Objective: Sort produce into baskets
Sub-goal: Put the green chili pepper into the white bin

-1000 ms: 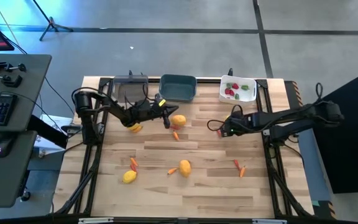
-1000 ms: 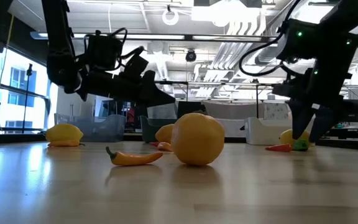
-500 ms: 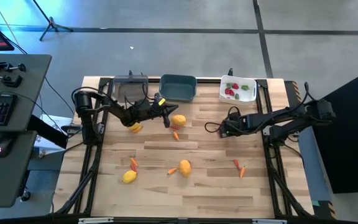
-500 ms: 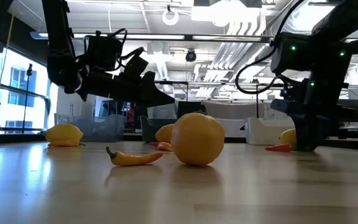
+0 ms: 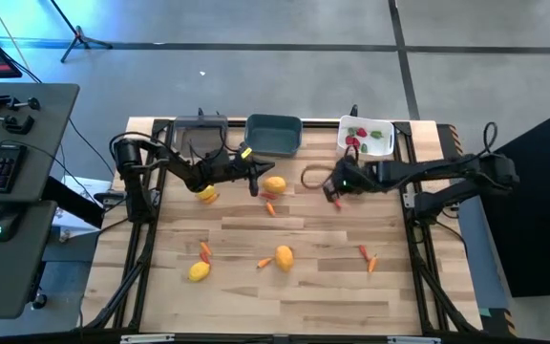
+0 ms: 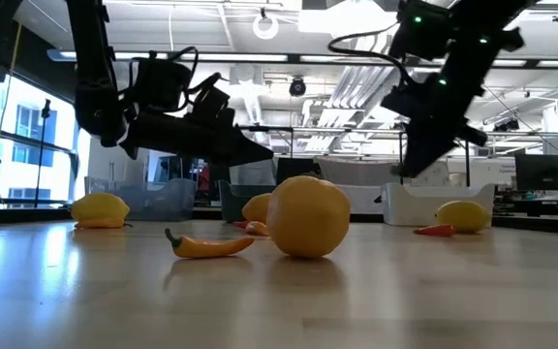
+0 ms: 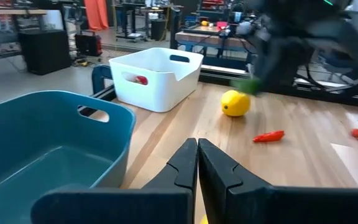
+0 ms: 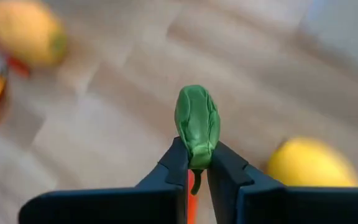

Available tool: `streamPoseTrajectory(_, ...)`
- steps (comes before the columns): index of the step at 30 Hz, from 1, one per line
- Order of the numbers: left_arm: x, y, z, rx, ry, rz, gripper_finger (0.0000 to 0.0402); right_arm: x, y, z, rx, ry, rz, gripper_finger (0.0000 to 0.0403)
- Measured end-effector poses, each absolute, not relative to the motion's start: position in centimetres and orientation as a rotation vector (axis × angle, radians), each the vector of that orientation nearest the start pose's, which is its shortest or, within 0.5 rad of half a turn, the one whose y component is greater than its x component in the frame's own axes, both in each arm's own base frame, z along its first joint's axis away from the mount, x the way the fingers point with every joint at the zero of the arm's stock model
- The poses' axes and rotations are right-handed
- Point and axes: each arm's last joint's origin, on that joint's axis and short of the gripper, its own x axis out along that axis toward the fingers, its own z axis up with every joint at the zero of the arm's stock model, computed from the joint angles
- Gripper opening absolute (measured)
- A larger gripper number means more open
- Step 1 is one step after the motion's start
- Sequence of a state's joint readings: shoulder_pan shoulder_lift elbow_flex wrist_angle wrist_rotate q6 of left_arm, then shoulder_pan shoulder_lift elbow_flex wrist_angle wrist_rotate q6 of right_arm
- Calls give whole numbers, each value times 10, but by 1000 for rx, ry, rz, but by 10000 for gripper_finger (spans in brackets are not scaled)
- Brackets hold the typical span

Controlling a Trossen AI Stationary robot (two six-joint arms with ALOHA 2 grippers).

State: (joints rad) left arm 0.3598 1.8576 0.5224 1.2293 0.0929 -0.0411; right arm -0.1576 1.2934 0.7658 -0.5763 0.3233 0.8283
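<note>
Right jaws [image 8: 196, 163]: clamped on a small green piece [image 8: 197, 123], which stands up from between the tips, gripped at its lower end. In the high view the right jaws [image 5: 337, 184] sit above the bench [image 5: 304, 296], just in front of the white bin [image 5: 382, 149] and toward the centre. The low view shows this arm raised clear of the surface. The green piece is too small to make out in the high view.

Left jaws [image 7: 197, 163]: pressed together, nothing between them. In the high view the left jaws [image 5: 254, 177] hang just in front of the teal bin [image 5: 273, 135], beside a lemon [image 5: 275, 185] and a carrot [image 5: 269, 206].

Bins: clear-grey bin [image 5: 199, 137], teal and white stand in a row along the far edge. The white bin holds red and green bits [image 5: 355, 139]; the left wrist view shows the teal bin [image 7: 48, 143] empty where visible.

Loose produce on the bench: a lemon [image 5: 208, 196] under the left arm, a lemon [image 5: 199, 271] and carrot [image 5: 205, 250] front left, a lemon [image 5: 284, 256] with a small carrot [image 5: 264, 263] at centre front, and red-orange pieces [image 5: 367, 256] front right. A red bit, probably a pepper, lies just by the right jaws [image 7: 268, 135].
</note>
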Motion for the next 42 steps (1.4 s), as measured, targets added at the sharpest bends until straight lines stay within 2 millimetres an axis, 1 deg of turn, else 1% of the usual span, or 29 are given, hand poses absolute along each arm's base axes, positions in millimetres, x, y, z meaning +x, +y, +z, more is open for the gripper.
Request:
streamPoseTrajectory(2,287,106,122,-69,99,259,0,229,-61,212,615,831,-906,20)
streamPoseTrajectory(5,287,107,122,-75,101,228,0,225,-89,224,582,810,-966,20)
streamPoseTrajectory(7,286,107,122,-77,101,213,0,219,-110,230,557,805,-1007,20)
streamPoseTrajectory(9,287,107,122,-76,101,200,0,209,-130,233,537,810,-1058,20)
streamPoseTrajectory(13,287,106,122,-74,103,176,0,184,-165,230,553,830,-1110,20)
streamPoseTrajectory(17,287,106,122,-74,104,174,0,162,-187,217,604,799,-1113,19)
streamPoseTrajectory(22,286,106,120,-78,120,175,0,148,-200,199,632,783,-1157,19)
streamPoseTrajectory(29,286,106,118,-84,143,175,0,145,-217,174,669,861,-1191,20)
streamPoseTrajectory(33,286,106,117,-85,147,176,0,144,-222,162,697,905,-1205,37)
streamPoseTrajectory(36,286,106,116,-91,157,176,0,143,-222,160,694,915,-1213,62)
streamPoseTrajectory(38,286,106,116,-95,162,177,0,143,-222,162,687,915,-1215,84)
streamPoseTrajectory(42,286,106,115,-100,171,176,0,144,-223,178,645,924,-1197,129)
